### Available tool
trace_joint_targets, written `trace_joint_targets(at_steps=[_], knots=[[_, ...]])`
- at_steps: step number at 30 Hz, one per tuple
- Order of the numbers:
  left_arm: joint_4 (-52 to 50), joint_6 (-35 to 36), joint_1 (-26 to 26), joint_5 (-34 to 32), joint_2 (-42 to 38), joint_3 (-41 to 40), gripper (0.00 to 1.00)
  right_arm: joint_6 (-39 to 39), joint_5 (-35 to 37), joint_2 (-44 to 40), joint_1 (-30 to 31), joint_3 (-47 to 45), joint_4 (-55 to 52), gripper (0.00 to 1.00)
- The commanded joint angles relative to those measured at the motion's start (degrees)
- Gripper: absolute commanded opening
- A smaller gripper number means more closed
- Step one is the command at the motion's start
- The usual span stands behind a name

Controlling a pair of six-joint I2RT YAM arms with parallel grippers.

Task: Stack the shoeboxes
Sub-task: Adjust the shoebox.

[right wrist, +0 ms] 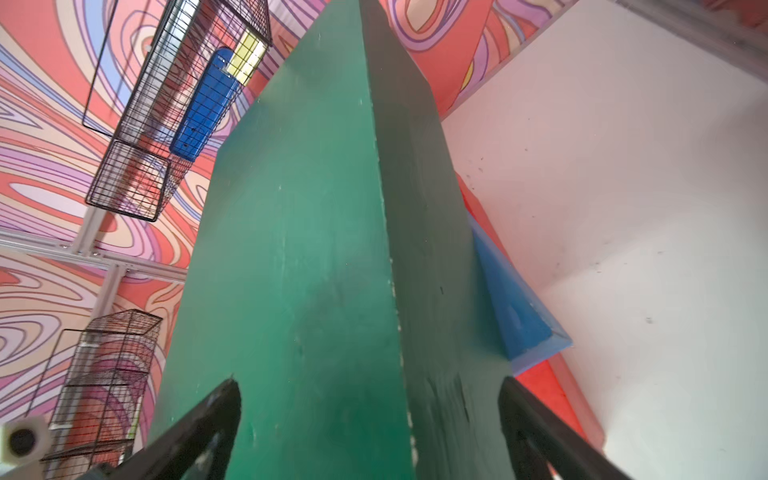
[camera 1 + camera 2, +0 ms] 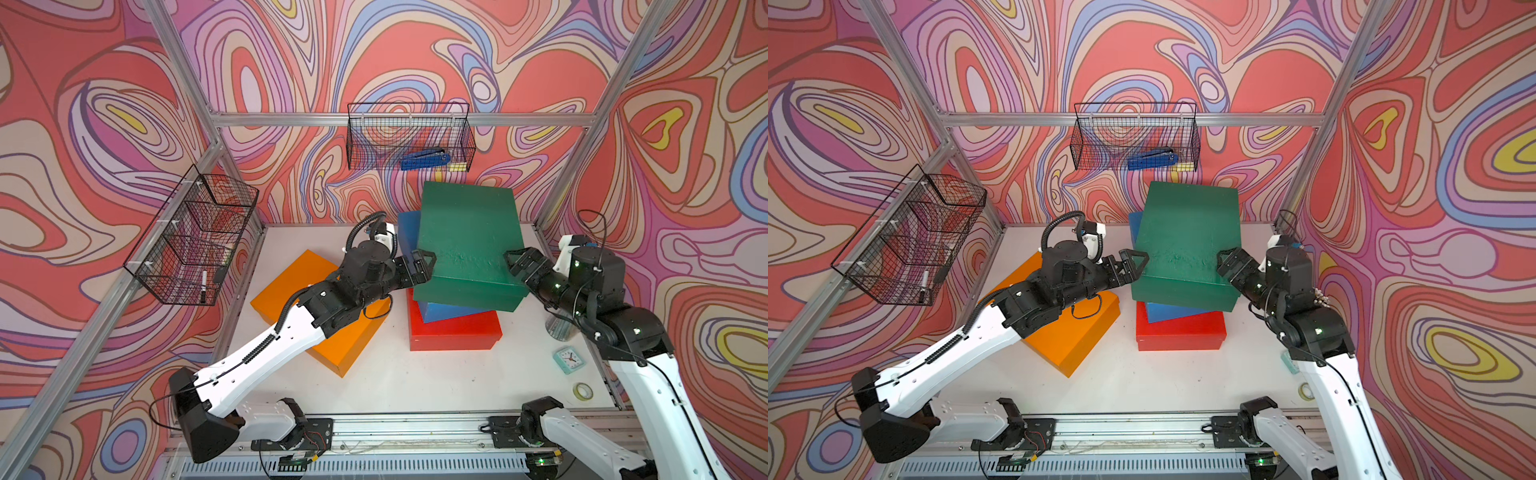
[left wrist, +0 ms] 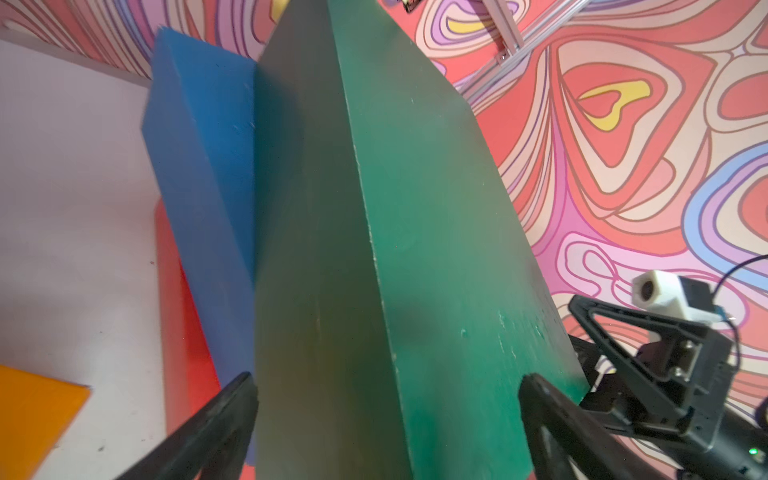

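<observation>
The dark green shoebox [image 2: 469,237] lies skewed on top of the blue shoebox [image 2: 449,311], which lies on the red shoebox [image 2: 457,332]. The orange shoebox [image 2: 291,286] lies flat on the table to their left, partly under my left arm. My left gripper [image 2: 424,266] [image 3: 386,382] is open, its jaws at the green box's left side. My right gripper [image 2: 515,264] [image 1: 370,384] is at the box's right side, also open.
A wire basket [image 2: 409,137] with a blue stapler [image 2: 424,160] hangs on the back wall. Another basket [image 2: 195,237] on the left wall holds a marker [image 2: 203,284]. A small clock [image 2: 569,359] and a tape roll [image 2: 582,391] lie at the table's right.
</observation>
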Motion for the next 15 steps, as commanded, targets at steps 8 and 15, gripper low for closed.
trace_joint_targets(at_steps=[8, 15], knots=[[-21.1, 9.0, 3.0, -25.4, -15.9, 6.1, 1.0, -7.5, 0.4, 9.3, 1.6, 18.2, -4.5, 0.98], [-28.1, 9.0, 6.8, -26.6, -18.1, 7.1, 1.0, -17.8, 15.0, 30.5, 34.9, 37.0, 1.1, 0.98]])
